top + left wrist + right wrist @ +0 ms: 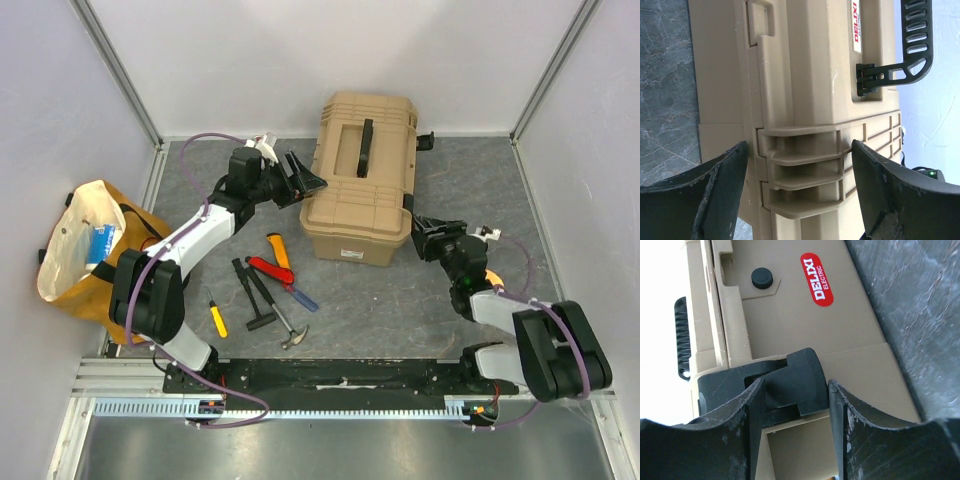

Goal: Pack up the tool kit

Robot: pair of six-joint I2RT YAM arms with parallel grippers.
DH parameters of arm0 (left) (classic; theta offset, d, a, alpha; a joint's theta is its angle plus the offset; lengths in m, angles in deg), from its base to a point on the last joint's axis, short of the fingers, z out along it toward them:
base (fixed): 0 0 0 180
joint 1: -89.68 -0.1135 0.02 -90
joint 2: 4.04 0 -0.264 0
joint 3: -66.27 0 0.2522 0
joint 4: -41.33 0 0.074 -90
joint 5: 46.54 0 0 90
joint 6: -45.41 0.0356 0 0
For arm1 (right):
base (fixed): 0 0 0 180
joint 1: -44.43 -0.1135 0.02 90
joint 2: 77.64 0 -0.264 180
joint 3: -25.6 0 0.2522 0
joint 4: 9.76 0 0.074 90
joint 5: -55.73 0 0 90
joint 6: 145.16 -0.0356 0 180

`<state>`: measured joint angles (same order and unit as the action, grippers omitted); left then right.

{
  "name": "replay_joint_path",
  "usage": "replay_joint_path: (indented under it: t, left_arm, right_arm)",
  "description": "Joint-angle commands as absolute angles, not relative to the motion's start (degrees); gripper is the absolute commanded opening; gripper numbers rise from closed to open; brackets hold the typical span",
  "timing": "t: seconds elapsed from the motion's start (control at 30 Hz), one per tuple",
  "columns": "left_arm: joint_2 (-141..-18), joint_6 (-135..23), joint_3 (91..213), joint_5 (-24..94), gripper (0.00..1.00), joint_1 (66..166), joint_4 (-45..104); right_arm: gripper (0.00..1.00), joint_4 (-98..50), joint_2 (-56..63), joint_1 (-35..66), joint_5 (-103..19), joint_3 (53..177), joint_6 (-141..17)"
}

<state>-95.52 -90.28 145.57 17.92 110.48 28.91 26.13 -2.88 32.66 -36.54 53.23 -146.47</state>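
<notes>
Right now the tan toolbox (362, 180) sits closed at 12 o'clock on the counter (400, 300). At its 9 o'clock, the left gripper (300, 180) grips its edge. At 3 o'clock, the right gripper (795, 390) pinches a black latch (790, 382). Small tools (270, 290) lie at 7 o'clock.

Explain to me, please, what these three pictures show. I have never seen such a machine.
Two robot arms stand at a table's near edge. One picture looks down from above; the other two come from cameras on the wrists. The left gripper is beside the closed tan toolbox, holding its edge. The right gripper has its fingers around a black latch on the toolbox's side. On the table lie a hammer, a yellow screwdriver and other small tools. A yellow bag sits at the left.
</notes>
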Motion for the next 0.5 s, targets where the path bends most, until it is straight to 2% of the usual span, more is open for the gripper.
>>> replay_joint_path:
  t: [0.0, 0.23, 0.47]
  left_arm:
    - [-97.3, -87.7, 146.0, 9.3, 0.84, 113.9, 24.8]
    - [-97.3, -87.9, 145.5, 9.7, 0.84, 113.9, 24.6]
    - [-97.2, -87.7, 145.1, 9.6, 0.82, 113.9, 24.9]
  right_arm:
    - [0.33, 17.1, -11.0, 29.6, -44.9, 62.3, -135.3]
    - [0.35, 7.3, -15.7, 29.5, -41.2, 63.8, -132.0]
    - [0.47, 5.3, -19.8, 29.5, -39.0, 65.6, -127.1]
